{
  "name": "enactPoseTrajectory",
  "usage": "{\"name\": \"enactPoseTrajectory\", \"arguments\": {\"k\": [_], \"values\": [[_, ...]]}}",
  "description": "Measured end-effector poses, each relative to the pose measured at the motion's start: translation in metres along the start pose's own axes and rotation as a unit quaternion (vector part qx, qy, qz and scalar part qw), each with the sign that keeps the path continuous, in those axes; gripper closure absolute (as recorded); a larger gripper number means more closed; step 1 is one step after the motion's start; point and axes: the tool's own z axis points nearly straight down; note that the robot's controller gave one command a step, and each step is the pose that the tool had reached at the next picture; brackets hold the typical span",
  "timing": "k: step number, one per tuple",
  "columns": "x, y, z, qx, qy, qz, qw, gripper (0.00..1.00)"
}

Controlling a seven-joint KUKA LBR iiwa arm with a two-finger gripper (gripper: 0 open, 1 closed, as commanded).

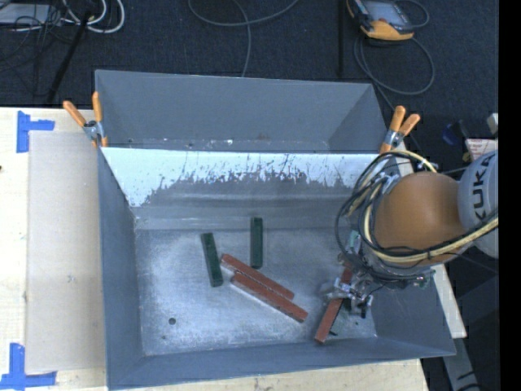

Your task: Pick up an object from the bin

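Progress: early to mid, as I read it. The gripper [352, 293] is low in the right-front part of the grey metal bin [244, 129], right at the upper end of a short red-brown stick [326, 326]. That stick lies slanted on the floor near the right wall. It looks flat on the floor, so nothing is lifted yet.

Jaws: can't tell if spread or pressed together. The wrist, orange cover [417, 210] & cables [366, 194] hide most of them. Also can't tell whether the stick's end sits betw. them or just beside.

So approach looks done. Left to do: a sure grip (if not made), lift, carry clear of the bin.

Bin contents: few items, all thin sticks, no heap.
- Short red-brown stick, right-front, at the gripper; likely the pick.
- Two long red-brown sticks [262, 287], side by side & touching along their length. They run diag. from centre toward front-right; the front end is near the short stick but apart from it.
- Dark green stick [212, 260], left of centre, its lower end just beside the long pair's upper end.
- Second dark green stick [256, 242], pointing front to back. Its lower end meets or nearly meets the long pair; can't tell which.
- Small dark speck [172, 322] on the floor, front-left.

The floor shows whitish scuffing and the back wall is scratched.
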Motion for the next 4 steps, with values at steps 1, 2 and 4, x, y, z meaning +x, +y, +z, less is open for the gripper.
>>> {"name": "enactPoseTrajectory", "arguments": {"k": [1,2,4], "values": [[0.0,0.0,0.0,0.0,0.0001,0.0,1.0,1.0],[0.0,0.001,-0.002,-0.001,0.0006,-0.001,1.0,1.0],[0.0,0.002,-0.021,-0.003,0.001,0.001,1.0,1.0]]}}
